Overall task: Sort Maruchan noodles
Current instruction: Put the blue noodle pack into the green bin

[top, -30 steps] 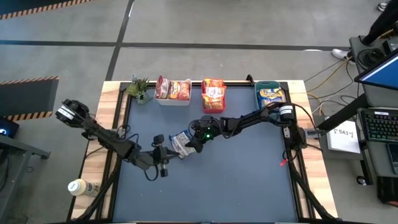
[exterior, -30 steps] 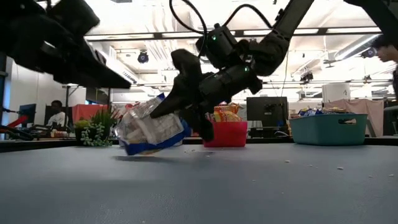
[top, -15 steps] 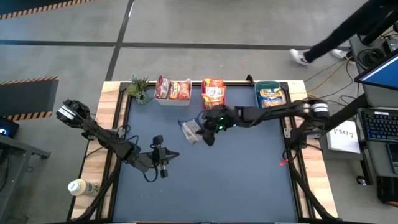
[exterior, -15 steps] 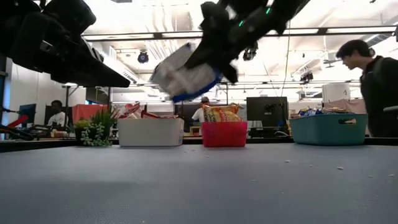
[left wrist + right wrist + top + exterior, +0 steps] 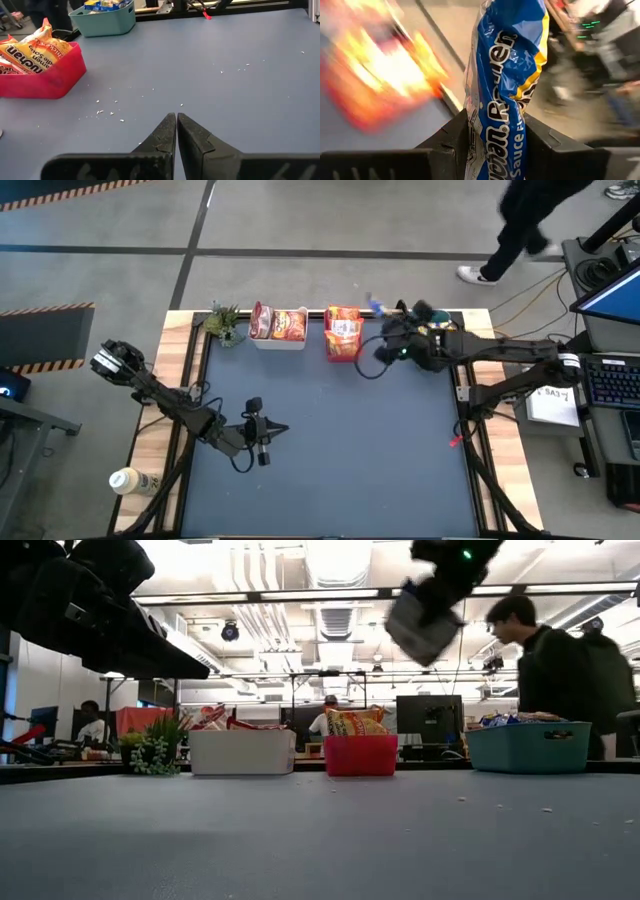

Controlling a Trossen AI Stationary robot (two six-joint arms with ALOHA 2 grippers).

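Note:
My right gripper (image 5: 497, 145) is shut on a blue-yellow noodle packet (image 5: 505, 85), held high over the table's far edge between the pink bin (image 5: 343, 340) and the teal bin (image 5: 437, 332). In the low view the packet (image 5: 425, 625) hangs well above the bins. Orange packets lie in the pink bin, red-and-silver ones in the white bin (image 5: 278, 330), blue-yellow ones in the teal bin. My left gripper (image 5: 176, 120) is shut with nothing in it, low over the table's left middle (image 5: 275, 428). My right gripper pinches the packet between its two fingers (image 5: 451, 137), one on each flat face, near one end of the packet (image 5: 492, 131). The rest of the packet sticks out past the fingertips, crumpled. It is lifted clear of the table and tilted (image 5: 425, 625).
A small green plant (image 5: 225, 323) stands at the far left corner and a white bottle (image 5: 135, 480) lies on the wooden edge at the near left. A person (image 5: 555, 670) walks behind the table's far right. Crumbs dot the blue tabletop (image 5: 165, 85).
My right gripper has risen from the table's middle and swung toward the far right, rolling as it went. It carried the blue-yellow packet, which has left the tabletop and now hangs high near the far edge. A person has walked along behind the table.

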